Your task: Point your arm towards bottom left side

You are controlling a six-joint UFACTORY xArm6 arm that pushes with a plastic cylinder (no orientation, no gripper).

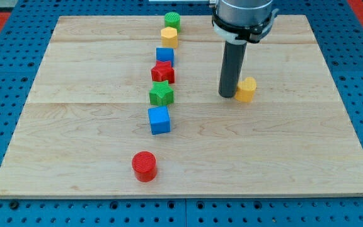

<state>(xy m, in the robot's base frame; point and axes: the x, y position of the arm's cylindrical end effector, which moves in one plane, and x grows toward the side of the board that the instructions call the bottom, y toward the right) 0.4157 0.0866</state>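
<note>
none of the move looks done; my tip (227, 96), a bare dark rod with no claw to spread or pinch, touches the yellow plastic block (247, 89) upper right on the wooden desk (282, 157); the bottom-left target lies well apart; count: two yellow, two blue, two red, two green.

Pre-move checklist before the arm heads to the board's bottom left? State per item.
1. My tip in view: ok, right of the block column.
2. Tip clear of blocks: not ok, yellow block sits against its right side.
3. Straight path to bottom left clear: not ok, blue cube and green star block lie near the line.
4. Red cylinder off the path: ok.
5. Bottom-left corner of the wooden board free: ok.
</note>
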